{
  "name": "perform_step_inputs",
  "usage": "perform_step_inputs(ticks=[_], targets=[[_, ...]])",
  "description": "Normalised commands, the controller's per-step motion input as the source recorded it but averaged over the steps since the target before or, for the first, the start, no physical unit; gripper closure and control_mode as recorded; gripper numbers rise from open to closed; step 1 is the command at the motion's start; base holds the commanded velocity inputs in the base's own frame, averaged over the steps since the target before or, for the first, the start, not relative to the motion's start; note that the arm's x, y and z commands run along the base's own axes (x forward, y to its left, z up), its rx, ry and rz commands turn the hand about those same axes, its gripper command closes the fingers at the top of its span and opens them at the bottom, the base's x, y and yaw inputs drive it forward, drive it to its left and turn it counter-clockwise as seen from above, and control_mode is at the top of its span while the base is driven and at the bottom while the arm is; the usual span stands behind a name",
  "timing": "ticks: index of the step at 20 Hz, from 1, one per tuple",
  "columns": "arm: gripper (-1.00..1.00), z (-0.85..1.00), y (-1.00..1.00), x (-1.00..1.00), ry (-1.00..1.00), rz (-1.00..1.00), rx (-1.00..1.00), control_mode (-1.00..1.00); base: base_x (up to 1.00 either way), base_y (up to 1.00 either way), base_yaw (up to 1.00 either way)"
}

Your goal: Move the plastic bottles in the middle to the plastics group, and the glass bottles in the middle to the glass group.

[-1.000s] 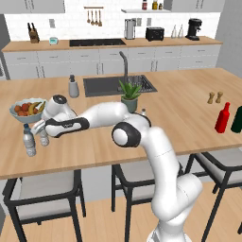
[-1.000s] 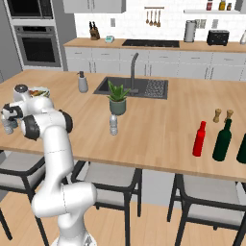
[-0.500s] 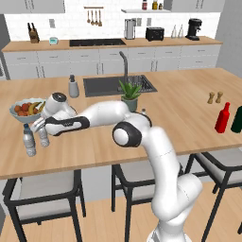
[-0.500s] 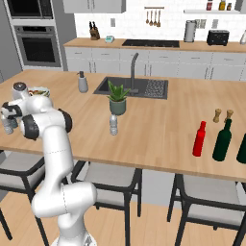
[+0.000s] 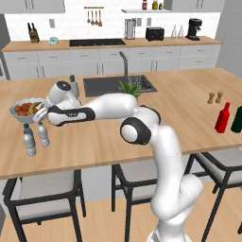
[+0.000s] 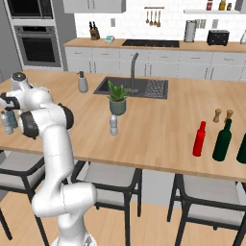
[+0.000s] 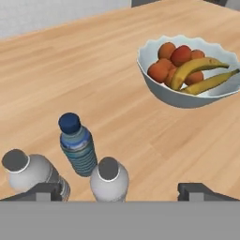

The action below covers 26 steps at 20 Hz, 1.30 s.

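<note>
A home kitchen — a rendered one, tidy and bright. A long pale wooden island counter (image 5: 189, 123) carries a dark inset sink (image 5: 118, 85) with a tall curved tap (image 5: 125, 64), a small green potted plant (image 6: 117, 97) and a pale scalloped bowl of oranges and bananas (image 7: 186, 77). Dark-framed stools with grey seats (image 5: 45, 186) stand tucked under its near edge. Along the back wall run grey cabinets under a second wooden worktop, with a black hob (image 5: 97, 42), a wooden knife block (image 5: 31, 33), a black toaster (image 5: 154, 33) and a black coffee machine (image 5: 193, 29) — utensils hang on the white tiled wall above. A built-in dark double oven (image 6: 37, 36) stands at the far left.
</note>
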Motion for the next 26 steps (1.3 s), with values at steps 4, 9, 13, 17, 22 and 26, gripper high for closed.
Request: perform_step_inputs(ticks=[4, 9, 13, 17, 22, 26], targets=[[-1.0, 0.24, -0.87, -0.67, 0.0, -0.03, 0.05, -1.0, 0.0, 0.0, 0.0], [-1.0, 0.35, -0.96, -0.73, 0.0, -0.06, 0.06, -1.0, 0.0, 0.0, 0.0], [-1.0, 0.42, -1.0, -0.73, 0.0, -0.1, 0.04, -1.0, 0.0, 0.0, 0.0], [-1.0, 0.66, -1.0, -0.64, 0.0, -0.07, 0.01, -1.0, 0.0, 0.0, 0.0], [-1.0, 0.74, -0.99, -0.54, 0.0, -0.07, 0.0, -1.0, 0.0, 0.0, 0.0], [-1.0, 0.74, -0.97, -0.32, 0.0, -0.14, 0.0, -1.0, 0.0, 0.0, 0.0]])
